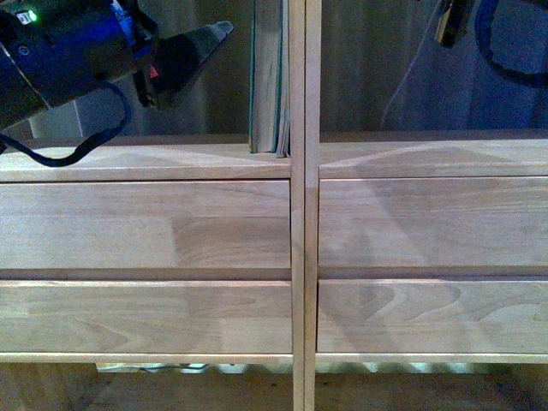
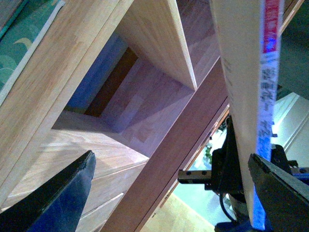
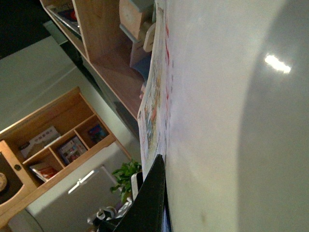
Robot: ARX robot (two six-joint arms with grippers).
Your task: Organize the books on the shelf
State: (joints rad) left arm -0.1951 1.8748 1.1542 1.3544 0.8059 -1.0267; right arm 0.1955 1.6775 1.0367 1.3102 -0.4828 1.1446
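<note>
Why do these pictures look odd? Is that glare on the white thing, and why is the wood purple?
Right wrist view: yes, a bright glare spot on the paperback, with a broad shadow beside it. Left wrist view: the shelf wood takes a purple cast; blue fringing edges the paperback's spine. Front view: the left hand looks soft and dark; faint shadows cross the drawer fronts.

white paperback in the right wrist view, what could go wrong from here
The thin white paperback seems pinched at one edge by the right pincer, so it may sag or slip. The open left pincer sits close beside its spine and could knock it. Sliding it in might topple the standing books by the shelf divider.
</note>
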